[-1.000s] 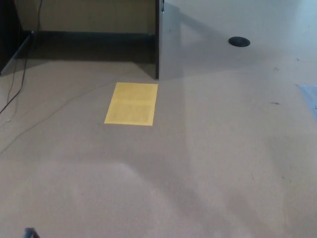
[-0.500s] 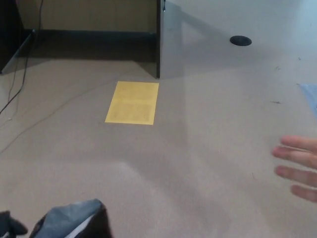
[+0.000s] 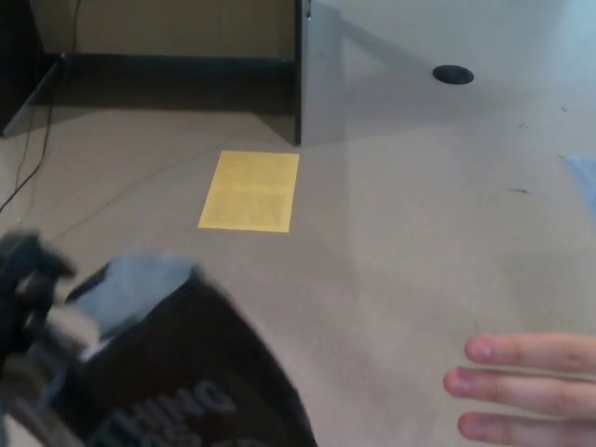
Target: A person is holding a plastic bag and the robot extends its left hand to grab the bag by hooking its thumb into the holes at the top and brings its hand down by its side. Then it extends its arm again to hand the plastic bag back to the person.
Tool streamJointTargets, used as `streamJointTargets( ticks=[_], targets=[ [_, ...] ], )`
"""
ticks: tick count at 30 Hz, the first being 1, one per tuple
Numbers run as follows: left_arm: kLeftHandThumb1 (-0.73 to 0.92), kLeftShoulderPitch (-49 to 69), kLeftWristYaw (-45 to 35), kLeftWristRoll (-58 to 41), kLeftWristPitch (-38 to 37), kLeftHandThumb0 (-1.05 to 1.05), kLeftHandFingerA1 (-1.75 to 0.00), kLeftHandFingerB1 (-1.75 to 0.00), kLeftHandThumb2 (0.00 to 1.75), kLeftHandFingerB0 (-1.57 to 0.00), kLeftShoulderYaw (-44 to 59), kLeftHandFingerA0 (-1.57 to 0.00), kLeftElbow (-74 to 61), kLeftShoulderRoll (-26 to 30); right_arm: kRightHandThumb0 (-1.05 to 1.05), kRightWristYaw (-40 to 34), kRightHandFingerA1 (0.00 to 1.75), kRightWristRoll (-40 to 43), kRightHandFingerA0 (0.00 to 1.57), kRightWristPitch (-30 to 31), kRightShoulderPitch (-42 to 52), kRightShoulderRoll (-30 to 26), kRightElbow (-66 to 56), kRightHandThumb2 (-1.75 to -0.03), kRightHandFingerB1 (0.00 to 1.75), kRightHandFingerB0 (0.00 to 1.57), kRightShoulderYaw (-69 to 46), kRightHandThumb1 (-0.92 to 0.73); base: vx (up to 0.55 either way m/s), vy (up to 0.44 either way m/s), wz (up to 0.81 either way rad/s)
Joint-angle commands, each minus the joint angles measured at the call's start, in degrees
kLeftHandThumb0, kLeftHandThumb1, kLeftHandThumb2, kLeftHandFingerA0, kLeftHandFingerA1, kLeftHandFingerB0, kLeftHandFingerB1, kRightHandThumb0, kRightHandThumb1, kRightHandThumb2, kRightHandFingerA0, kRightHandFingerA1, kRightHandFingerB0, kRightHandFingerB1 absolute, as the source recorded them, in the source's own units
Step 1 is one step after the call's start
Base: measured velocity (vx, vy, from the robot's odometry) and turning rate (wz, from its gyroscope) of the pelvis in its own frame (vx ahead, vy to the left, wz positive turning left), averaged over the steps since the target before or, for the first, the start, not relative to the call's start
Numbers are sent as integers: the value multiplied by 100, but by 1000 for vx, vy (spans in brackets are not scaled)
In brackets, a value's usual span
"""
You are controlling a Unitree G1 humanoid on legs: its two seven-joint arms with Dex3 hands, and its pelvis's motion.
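The dark plastic bag (image 3: 186,372) is hanging below and left of the yellow sheet (image 3: 249,191), its long axis running diagonally from upper left down to lower right; the left hand (image 3: 28,298) is blurring at its top edge, finger state impossible to tell. A person's fingers (image 3: 521,386) are reaching in well right of the sheet, held slightly apart, pointing toward the bag.

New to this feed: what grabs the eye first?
The dark plastic bag with pale lettering fills the lower left, blurred, with the left robot hand at its upper left edge. A person's fingers reach in from the lower right. On the floor beyond, a yellow sheet lies flat near a dark partition edge.
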Motion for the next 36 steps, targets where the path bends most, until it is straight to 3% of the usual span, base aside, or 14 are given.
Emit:
streamJointTargets(
  ticks=[1,4,5,8,9,17,18,19,20,29,30,31,35,36],
  targets=[
    [69,-668,-754,-52,565,-11,-171,-143,79,-75,-37,-90,-760,-294,-35,-56,47,-11,69,119,-135,-10,-6,-60,42,62,-6,-63,0,0,0],
    [69,-1033,-1028,125,892,-5,-166,-139,80,-78,-206,-95,-1048,-640,-33,-5,48,57,69,57,-110,-11,-14,-60,42,63,-57,-63,0,0,0],
    [76,-1361,-1153,165,988,-16,-169,-116,67,-82,-389,-90,-914,-905,-34,-46,48,19,70,38,-55,-12,-3,-61,43,63,-26,-64,0,0,0],
    [75,-1761,-1196,332,1196,-15,-172,-135,64,-72,-569,-88,-910,-1191,-31,-64,46,-16,68,75,-74,4,9,-60,41,63,8,-65,0,0,2],
    [58,-1903,-1394,325,1336,-26,-135,-109,95,-80,-617,-117,-998,-1276,-33,-80,46,-22,69,72,-110,28,22,-61,41,62,15,-65,0,0,0],
    [56,-2769,-1507,490,1572,-17,-142,-121,92,-85,-843,-125,-798,-1531,-32,-70,47,18,69,64,-92,44,27,-60,42,63,-19,-64,0,0,0],
    [72,-2878,-1573,459,1549,-11,-173,-147,72,-68,-835,-92,-769,-1496,-32,-40,47,51,69,8,-86,46,40,-60,43,64,-46,-64,0,0,0],
    [72,-2968,-1687,429,1585,-7,-169,-143,74,-69,-817,-105,-793,-1467,-31,-50,48,35,72,-13,-43,28,33,-59,43,67,-33,-65,0,0,0],
    [75,-3080,-1729,396,1574,-14,-173,-147,72,-68,-800,-91,-753,-1450,-30,-38,47,31,71,-2,-46,14,35,-60,43,66,-31,-66,0,0,0],
    [74,-3783,-1846,391,1523,-14,-175,-147,68,-69,-831,-93,-589,-1415,-32,-4,47,68,70,61,-308,94,76,-60,42,62,-56,-66,0,0,0],
    [74,-3799,-1901,337,1469,-14,-174,-144,68,-71,-841,-92,-617,-1441,-30,-19,46,63,68,35,-279,99,80,-60,42,63,-52,-66,0,0,0],
    [60,-3820,-1970,302,1431,-29,-141,-117,94,-81,-871,-123,-673,-1490,-33,-28,46,73,69,16,-224,114,78,-61,42,62,-58,-65,0,0,0],
    [52,-4026,-2062,526,1646,-25,-134,-95,94,-82,-1028,-123,-821,-1664,-32,-76,47,6,69,3,-240,132,93,-61,42,63,-2,-65,0,0,0],
    [53,-4095,-2016,581,1685,-25,-137,-103,93,-80,-1089,-125,-799,-1761,-33,-86,46,-15,70,81,-273,149,109,-61,42,64,18,-64,0,0,0]
  ],
)
